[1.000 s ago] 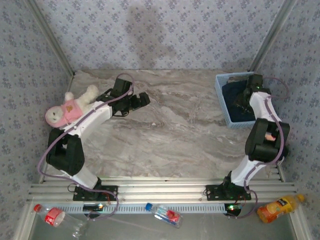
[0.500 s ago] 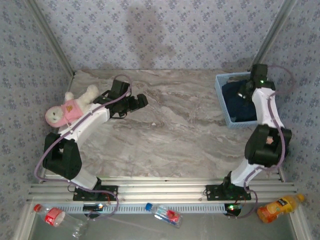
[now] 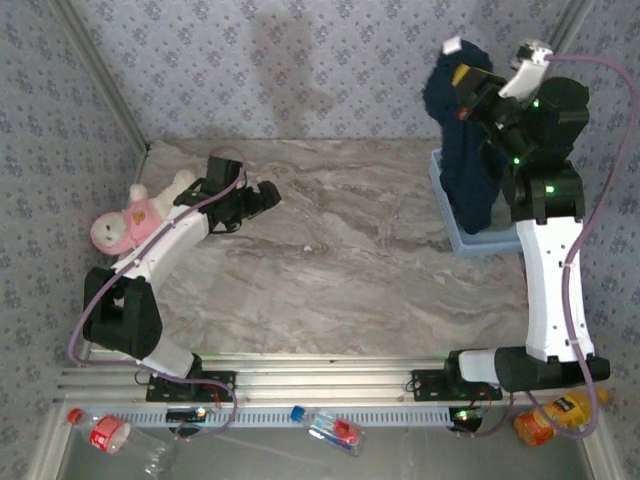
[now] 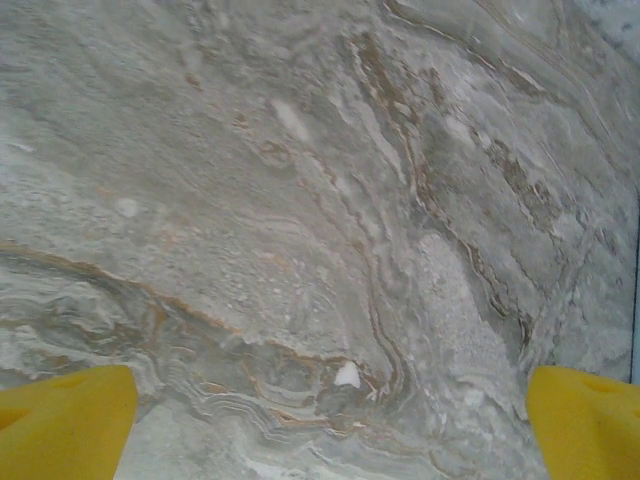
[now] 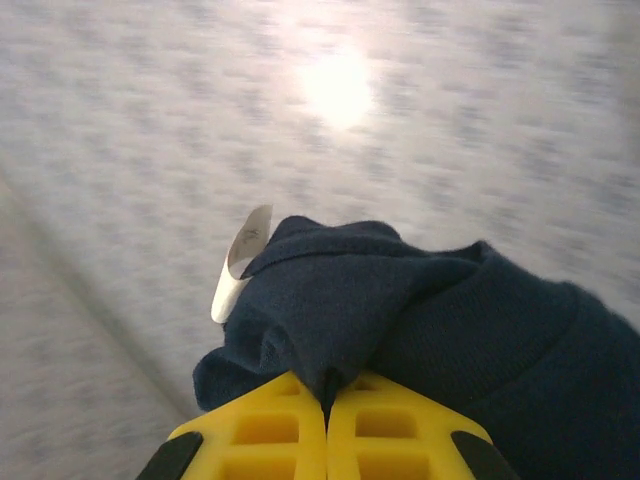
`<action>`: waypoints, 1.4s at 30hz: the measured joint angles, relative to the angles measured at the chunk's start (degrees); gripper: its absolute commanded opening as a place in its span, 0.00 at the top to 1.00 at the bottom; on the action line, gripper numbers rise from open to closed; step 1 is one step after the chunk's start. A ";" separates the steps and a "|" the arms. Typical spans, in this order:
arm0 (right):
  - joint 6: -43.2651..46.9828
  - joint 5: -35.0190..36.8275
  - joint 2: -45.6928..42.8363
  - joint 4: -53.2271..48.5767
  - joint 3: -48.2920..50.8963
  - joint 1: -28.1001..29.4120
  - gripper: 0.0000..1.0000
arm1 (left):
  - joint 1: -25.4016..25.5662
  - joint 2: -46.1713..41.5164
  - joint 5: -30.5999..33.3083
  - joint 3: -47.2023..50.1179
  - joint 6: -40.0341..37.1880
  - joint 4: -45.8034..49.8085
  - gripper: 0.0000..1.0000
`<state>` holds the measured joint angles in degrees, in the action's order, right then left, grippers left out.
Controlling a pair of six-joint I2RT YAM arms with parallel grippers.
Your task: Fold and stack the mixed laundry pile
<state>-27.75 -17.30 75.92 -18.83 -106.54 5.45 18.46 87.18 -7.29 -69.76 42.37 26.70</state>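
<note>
Risen high since second ago: right gripper (image 5: 326, 385), pinched tight on dark navy garment (image 3: 468, 150), hauling it out of basket (image 3: 455, 242); tail hangs inside, likely lifted to clear rim. Left gripper (image 3: 262, 197) wide, empty, low over table (image 3: 350, 250), probably waiting to take corner.

— Soft, even light is filling the top view; a faint shadow is lying on the back wall (image 3: 290, 50).
— And in the right wrist view glare is blooming on the wallpaper (image 5: 335, 85), which is smearing with blur
</note>
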 measured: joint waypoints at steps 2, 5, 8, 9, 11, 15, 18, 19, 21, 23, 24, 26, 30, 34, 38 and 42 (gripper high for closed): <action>-0.46 -2.91 1.81 1.64 -3.74 4.28 1.00 | -1.20 -0.90 0.00 1.03 0.37 -0.07 0.00; -1.64 -6.99 6.05 4.11 -9.33 9.70 1.00 | -2.36 -2.71 0.02 2.89 0.76 -0.09 0.00; -2.91 -8.72 9.81 5.64 -11.23 12.96 1.00 | -3.10 -4.46 0.46 4.59 1.14 -0.07 0.00; -3.45 -9.18 11.04 5.88 -11.04 13.53 1.00 | -3.39 -5.09 0.59 5.20 1.27 -0.09 0.00; -4.39 -9.01 12.90 6.38 -8.81 13.84 1.00 | -4.00 -6.38 1.05 6.51 1.46 0.00 0.00; -5.33 -2.97 14.84 5.07 1.84 13.33 1.00 | -4.81 -8.48 2.45 8.02 1.64 0.57 0.00; -5.73 2.67 17.73 3.50 12.22 11.13 0.48 | -4.85 -10.21 3.34 8.70 1.62 0.57 0.00; -5.92 4.39 19.43 2.84 15.50 9.75 0.32 | -4.85 -10.95 3.56 9.16 1.57 0.57 0.00; -5.95 7.19 22.51 0.74 19.78 7.17 0.18 | -4.85 -12.26 3.72 9.99 1.18 0.79 0.00; -5.77 9.66 24.11 -1.38 23.96 4.92 0.14 | -4.83 -12.94 3.69 10.82 0.68 1.05 0.00; -5.70 10.62 24.22 -2.45 25.62 4.15 0.14 | -4.70 -13.18 3.72 11.28 0.35 1.51 0.00; -5.09 12.96 23.47 -4.37 29.11 3.58 0.14 | -4.13 -13.40 3.74 12.31 -0.46 2.82 0.00; -3.32 15.04 19.30 -7.93 33.94 7.15 0.14 | -0.81 -14.12 4.00 14.56 -3.43 6.38 0.01; -2.64 15.47 15.54 -9.33 37.31 12.85 0.14 | 4.50 -15.87 4.85 17.79 -5.62 10.51 0.05; -3.13 15.34 15.63 -9.57 41.20 16.83 0.15 | 11.52 -16.81 6.56 22.10 -5.70 13.66 0.17; -3.89 15.21 17.27 -9.88 41.97 16.96 0.15 | 16.68 -16.55 8.94 26.38 -3.87 15.50 0.27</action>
<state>-31.64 -2.09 93.19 -28.71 -64.58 22.41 35.14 70.63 1.65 -43.38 38.50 42.19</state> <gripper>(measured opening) 0.854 0.765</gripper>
